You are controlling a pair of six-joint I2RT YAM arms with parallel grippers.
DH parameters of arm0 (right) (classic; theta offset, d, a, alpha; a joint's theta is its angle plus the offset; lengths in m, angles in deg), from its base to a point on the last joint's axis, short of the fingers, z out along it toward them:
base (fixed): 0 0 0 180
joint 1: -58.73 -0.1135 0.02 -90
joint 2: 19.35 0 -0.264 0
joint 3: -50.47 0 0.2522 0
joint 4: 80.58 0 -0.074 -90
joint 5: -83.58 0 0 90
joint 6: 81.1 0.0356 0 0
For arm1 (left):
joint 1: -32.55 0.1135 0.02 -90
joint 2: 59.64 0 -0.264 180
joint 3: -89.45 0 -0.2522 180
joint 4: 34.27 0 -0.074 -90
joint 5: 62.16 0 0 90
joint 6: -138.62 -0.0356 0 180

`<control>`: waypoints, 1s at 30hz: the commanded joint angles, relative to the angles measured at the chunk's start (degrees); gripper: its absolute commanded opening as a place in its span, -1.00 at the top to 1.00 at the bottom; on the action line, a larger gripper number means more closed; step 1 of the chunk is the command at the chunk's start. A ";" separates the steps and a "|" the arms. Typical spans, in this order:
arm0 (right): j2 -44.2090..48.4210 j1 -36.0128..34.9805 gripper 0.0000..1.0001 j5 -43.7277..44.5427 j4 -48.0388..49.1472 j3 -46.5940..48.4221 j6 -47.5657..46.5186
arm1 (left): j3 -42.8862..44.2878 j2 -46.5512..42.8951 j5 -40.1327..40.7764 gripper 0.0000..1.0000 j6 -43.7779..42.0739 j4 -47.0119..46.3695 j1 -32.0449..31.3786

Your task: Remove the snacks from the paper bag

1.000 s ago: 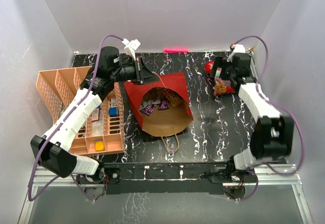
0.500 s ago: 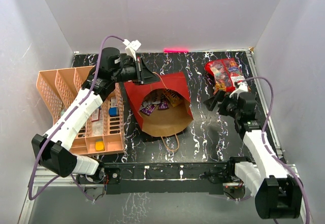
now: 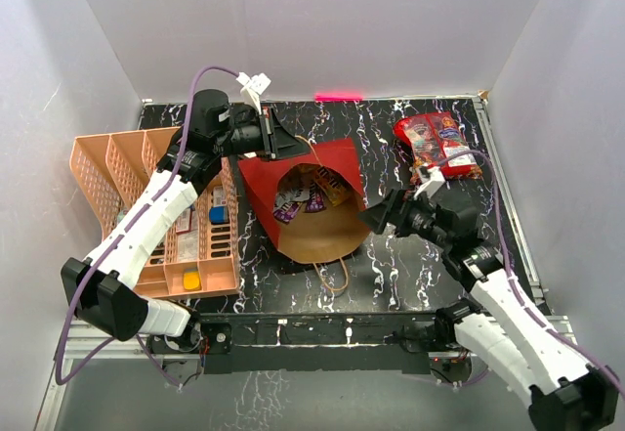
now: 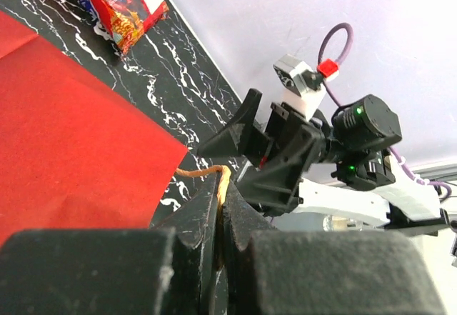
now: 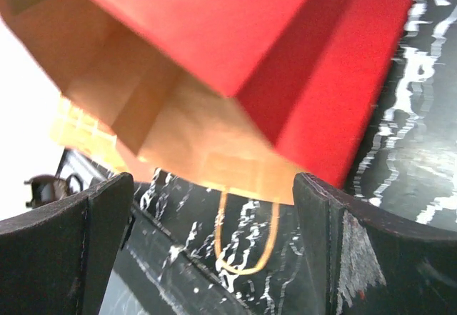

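Observation:
The red paper bag (image 3: 342, 162) lies on its side mid-table, its brown kraft mouth facing the near edge. Several small snacks (image 3: 305, 194) in purple, yellow and brown wrappers show inside. One larger red snack bag lies at the far right. My left gripper (image 3: 293, 148) is shut on the bag's upper cord handle (image 4: 214, 173) and holds the top edge up. My right gripper (image 3: 376, 218) is open and empty, just right of the bag's mouth. In the right wrist view the bag (image 5: 285, 51) fills the top and its lower cord handle (image 5: 246, 243) lies on the table between the jaws.
A peach slotted tray (image 3: 127, 172) stands at the left, holding small blue and yellow blocks (image 3: 191, 280). The black marbled table (image 3: 410, 275) ends at a metal rail near the arm bases. White walls close in the back and sides.
My right arm has swung from the red snack bag at the far right, left behind on the table, down and leftward to the bag's mouth. The left gripper still holds the handle.

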 commanded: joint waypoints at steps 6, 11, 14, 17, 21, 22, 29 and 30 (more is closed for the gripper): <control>2.31 -26.22 -0.93 20.38 -1.17 7.25 -7.18 | 1.63 -2.09 -5.88 1.00 4.35 -6.24 -0.24; -4.25 -34.64 -0.78 28.29 -2.75 11.46 -14.67 | 3.33 -2.41 -3.81 1.00 0.88 -1.48 -0.21; -10.21 -39.42 -0.63 33.71 -0.26 12.82 -16.09 | 3.74 -2.73 -3.08 1.00 -0.20 -0.24 -0.17; -15.52 -42.24 -0.42 41.30 4.62 12.03 -13.52 | 4.21 -3.00 -1.86 1.00 -1.57 1.41 -0.17; -22.38 -43.36 0.08 46.24 13.77 9.18 -11.79 | 4.48 -3.08 -1.12 1.00 -2.74 2.91 -0.18; -23.86 -43.53 0.07 48.43 15.47 8.87 -12.02 | 4.51 -3.00 -1.12 1.00 -2.79 3.03 -0.17; -33.40 -43.59 0.00 57.09 25.43 7.81 -20.70 | 4.87 -3.10 -1.47 1.00 -3.07 2.98 -0.23; -34.93 -43.64 -0.01 57.93 28.13 7.45 -21.65 | 5.09 -3.03 -1.53 1.00 -2.93 2.88 -0.19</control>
